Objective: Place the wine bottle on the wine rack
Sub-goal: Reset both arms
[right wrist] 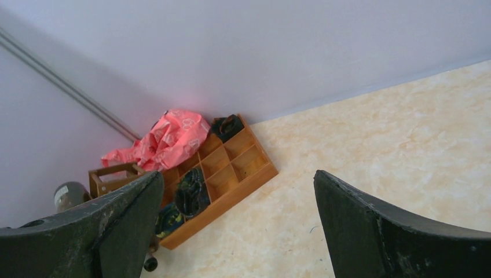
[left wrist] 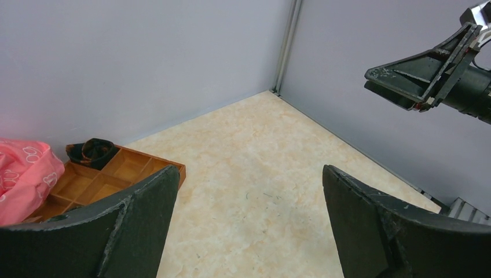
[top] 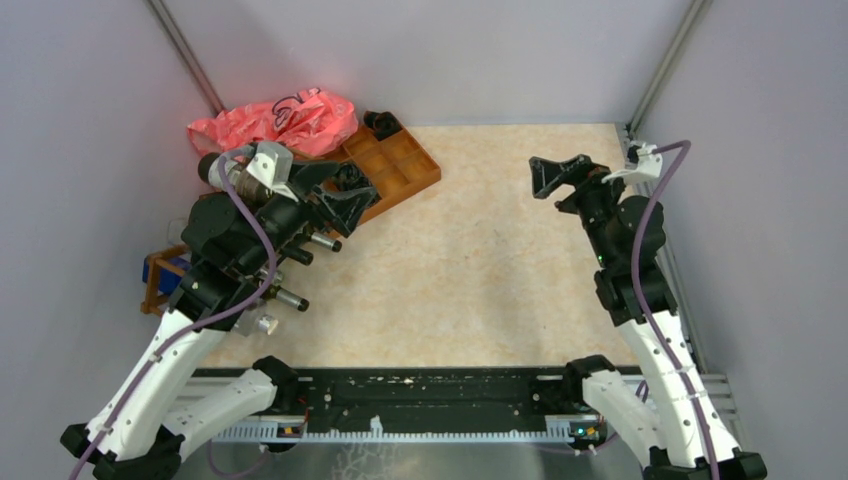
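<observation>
The dark wooden wine rack (top: pixel 157 287) stands at the table's left edge, mostly hidden under my left arm; a corner of its frame shows in the right wrist view (right wrist: pixel 110 174). Dark bottle necks (top: pixel 322 242) stick out to the right from under that arm, and one cap shows in the right wrist view (right wrist: pixel 150 263). I cannot tell how the bottles lie in the rack. My left gripper (top: pixel 348 195) is open and empty above the tray's near end (left wrist: pixel 249 174). My right gripper (top: pixel 546 178) is open and empty, raised over the right back of the table (right wrist: pixel 237 176).
An orange-brown compartmented tray (top: pixel 410 165) lies at the back left with dark rolled items in it (right wrist: pixel 191 194). A pink plastic bag (top: pixel 285 120) lies behind it. Grey walls close in the back and both sides. My right gripper shows in the left wrist view (left wrist: pixel 417 75).
</observation>
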Controlling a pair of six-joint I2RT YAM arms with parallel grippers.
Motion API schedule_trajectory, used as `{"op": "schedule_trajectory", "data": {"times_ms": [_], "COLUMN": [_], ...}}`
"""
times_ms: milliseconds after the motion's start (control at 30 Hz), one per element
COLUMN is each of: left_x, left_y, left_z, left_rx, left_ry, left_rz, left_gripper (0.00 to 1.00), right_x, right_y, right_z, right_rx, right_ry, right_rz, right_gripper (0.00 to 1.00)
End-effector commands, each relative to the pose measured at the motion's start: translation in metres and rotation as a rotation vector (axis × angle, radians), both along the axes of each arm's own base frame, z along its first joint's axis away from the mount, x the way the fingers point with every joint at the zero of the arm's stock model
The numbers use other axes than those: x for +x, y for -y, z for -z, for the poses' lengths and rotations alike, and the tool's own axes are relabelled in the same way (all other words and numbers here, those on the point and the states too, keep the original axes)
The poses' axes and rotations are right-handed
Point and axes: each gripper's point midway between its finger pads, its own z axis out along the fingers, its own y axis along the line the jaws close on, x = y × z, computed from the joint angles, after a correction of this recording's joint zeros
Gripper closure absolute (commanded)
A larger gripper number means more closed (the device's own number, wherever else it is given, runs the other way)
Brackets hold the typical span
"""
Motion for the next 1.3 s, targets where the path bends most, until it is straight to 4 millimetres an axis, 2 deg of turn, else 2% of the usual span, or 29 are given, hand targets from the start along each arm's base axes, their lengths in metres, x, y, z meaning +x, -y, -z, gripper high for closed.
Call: {"op": "schedule_trajectory", "data": {"times_ms": [0, 133, 200, 467, 800, 1267], "left_x": [-0.009, -0.010, -0.010, -0.008, -0.003, -0.002], "left_y": [-0.004, -0.005, -0.006, -0.007, -0.009, -0.009], "left_z": [-0.020, -0.021, -0.021, -0.017, -0.008, -0.006], "left_rx": [-0.035, -0.036, -0.034, -0.026, -0.011, -0.007], "left_ry": [0.036, 0.036, 0.035, 0.029, 0.018, 0.014], "left_rz": [0.012, 0.008, 0.003, -0.004, -0.027, -0.033], "left_gripper": [0.01, 0.01, 0.01, 0.01, 0.01, 0.01], "right_x": [-0.001, -0.004, -0.006, -0.005, -0.007, -0.009], "right_y": [0.013, 0.022, 0.024, 0.025, 0.025, 0.032], "right_z": [-0.012, -0.008, -0.014, -0.007, -0.014, -0.014], "right_rx": [0.087, 0.113, 0.113, 0.072, 0.088, 0.096], "right_ry": [0.035, 0.039, 0.069, 0.023, 0.025, 0.031], "right_rz": [0.075, 0.118, 0.128, 0.136, 0.134, 0.167], "right_gripper": [0.01, 0.01, 0.01, 0.01, 0.01, 0.02]}}
